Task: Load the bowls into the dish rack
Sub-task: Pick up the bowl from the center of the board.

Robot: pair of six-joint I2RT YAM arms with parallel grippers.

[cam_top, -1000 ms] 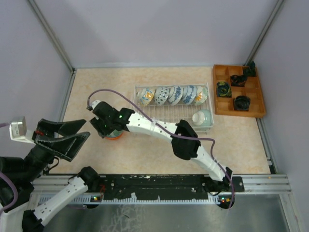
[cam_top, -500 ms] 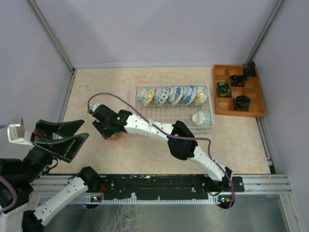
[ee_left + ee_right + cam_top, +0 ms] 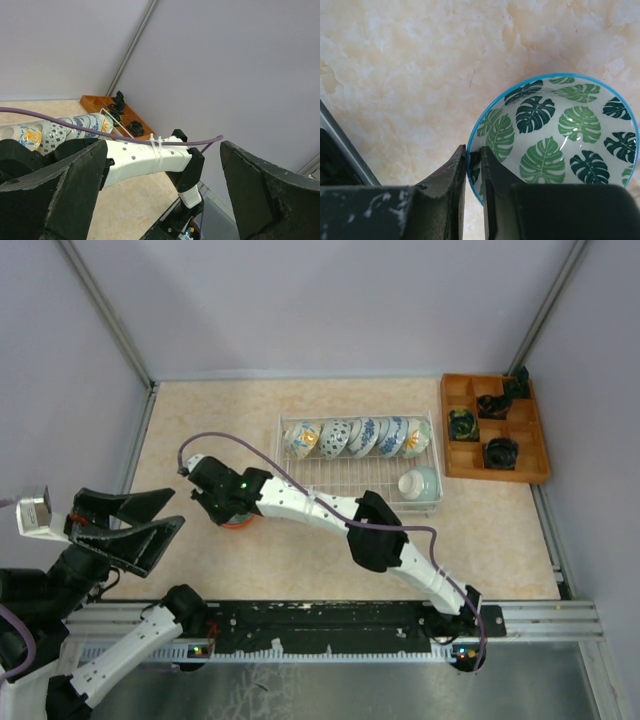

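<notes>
A bowl with green leaves inside and a blue rim sits on the table; something orange shows beneath it in the top view. My right gripper is shut on its near rim, one finger inside and one outside, and reaches far left across the table. Several blue-patterned bowls stand on edge in a row at the back of the dish rack. A pale bowl lies upside down in the rack's front right corner. My left gripper hovers open at the left, holding nothing, with its fingers spread wide.
An orange wooden compartment tray with black items stands at the back right. A purple cable arcs above the right arm. Enclosure walls and metal posts close in the table on three sides.
The right gripper's fingers have closed together onto the bowl's rim, and it has stayed almost in place. The left gripper has stayed open, almost in place.
</notes>
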